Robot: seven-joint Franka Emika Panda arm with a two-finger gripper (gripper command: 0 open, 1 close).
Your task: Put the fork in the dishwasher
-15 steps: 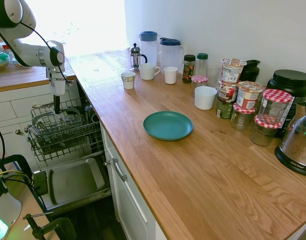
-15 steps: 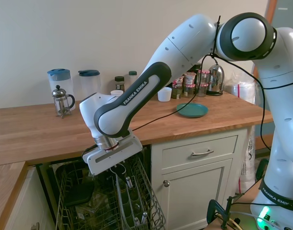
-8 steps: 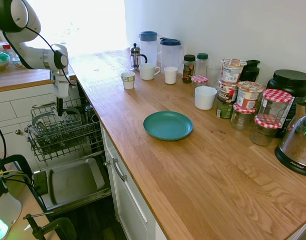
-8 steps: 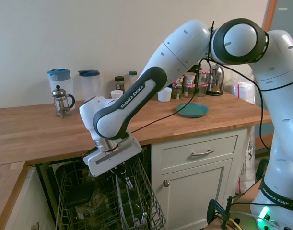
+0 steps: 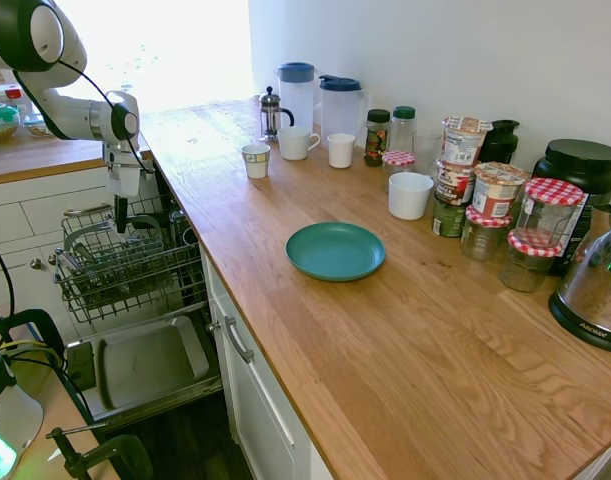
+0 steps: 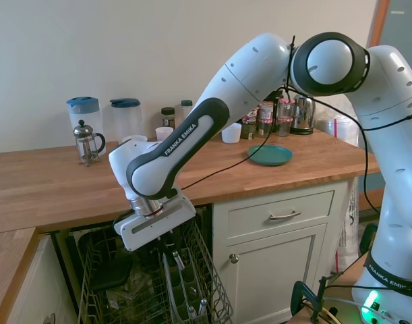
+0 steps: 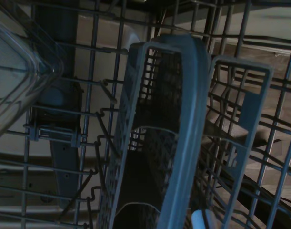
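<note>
Pale fork (image 7: 201, 220) tip cut off, cutlery basket (image 7: 159, 143) below.

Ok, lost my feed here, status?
Claw over dishwasher rack. Fork unconfirmed; pale tip shows in wrist view. No obstruction seen.

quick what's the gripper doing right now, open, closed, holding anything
Gripper: over the dishwasher rack; open or closed cannot be told, nor whether it holds anything.
</note>
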